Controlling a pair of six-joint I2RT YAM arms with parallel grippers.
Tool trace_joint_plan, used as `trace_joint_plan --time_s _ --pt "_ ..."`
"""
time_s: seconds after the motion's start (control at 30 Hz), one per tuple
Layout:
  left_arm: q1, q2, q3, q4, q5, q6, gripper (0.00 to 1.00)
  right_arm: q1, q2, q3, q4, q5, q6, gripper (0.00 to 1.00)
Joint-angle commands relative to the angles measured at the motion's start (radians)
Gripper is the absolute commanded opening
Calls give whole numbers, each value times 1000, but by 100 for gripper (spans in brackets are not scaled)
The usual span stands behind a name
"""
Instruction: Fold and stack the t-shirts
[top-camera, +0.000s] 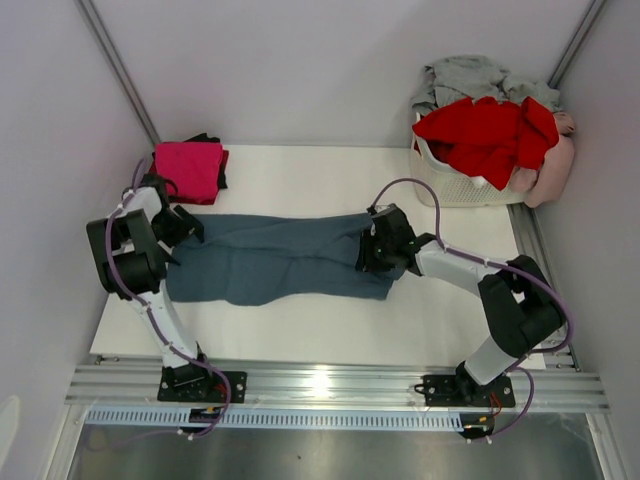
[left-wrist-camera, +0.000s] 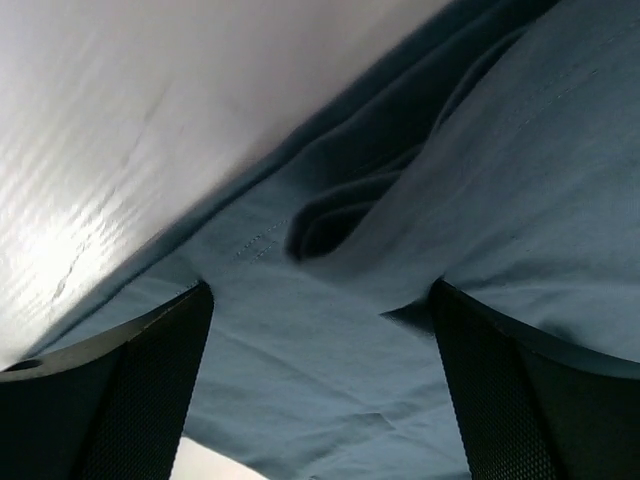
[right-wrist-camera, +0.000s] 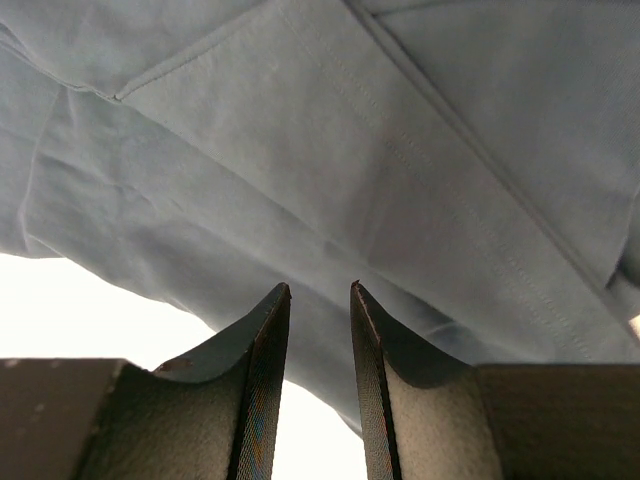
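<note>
Slate blue-grey t-shirt (top-camera: 285, 258) lies spread lengthwise across the middle of the white counter (top-camera: 330, 330), rumpled and partly folded over itself, stretching from one arm to the other. The left end effector (top-camera: 185, 228) sits low at the shirt's left end; the left wrist view shows its two dark fingers (left-wrist-camera: 150, 390) spread wide apart over creased blue cloth, with a stitched hem and a deep fold between them. The right end effector (top-camera: 375, 250) rests on the shirt's right end. In the right wrist view its fingers (right-wrist-camera: 262, 380) stand close together with only a narrow slit between, their tips at the cloth's edge; whether they pinch any fabric cannot be told. A folded magenta t-shirt (top-camera: 188, 168) lies at the far left corner of the counter, on top of a black t-shirt (top-camera: 222, 172). At the far right corner stands a white laundry basket (top-camera: 450, 188) heaped with a red t-shirt (top-camera: 490, 135), a grey t-shirt (top-camera: 470, 78) behind it, and a pale pink t-shirt (top-camera: 555, 170) hanging over its right side.
</note>
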Motion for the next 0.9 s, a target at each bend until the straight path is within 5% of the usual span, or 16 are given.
trace_joint_plan --time_s 0.0,0.2,0.33,0.63,0.87 --pt "4 -148 -111 112 54 -53 93 7 -48 -16 43 -8 19 35" --pt "4 -157 -56 103 52 -48 85 9 -62 -41 52 -14 14 34" --pt "-14 -289 -161 207 48 -38 79 13 -68 -52 50 -16 9 34" --pt "-22 -277 -223 178 -26 -55 42 12 -90 -65 43 12 0 34" --pt "-51 -320 -232 212 21 -55 38 -33 -81 -68 -3 81 57 33"
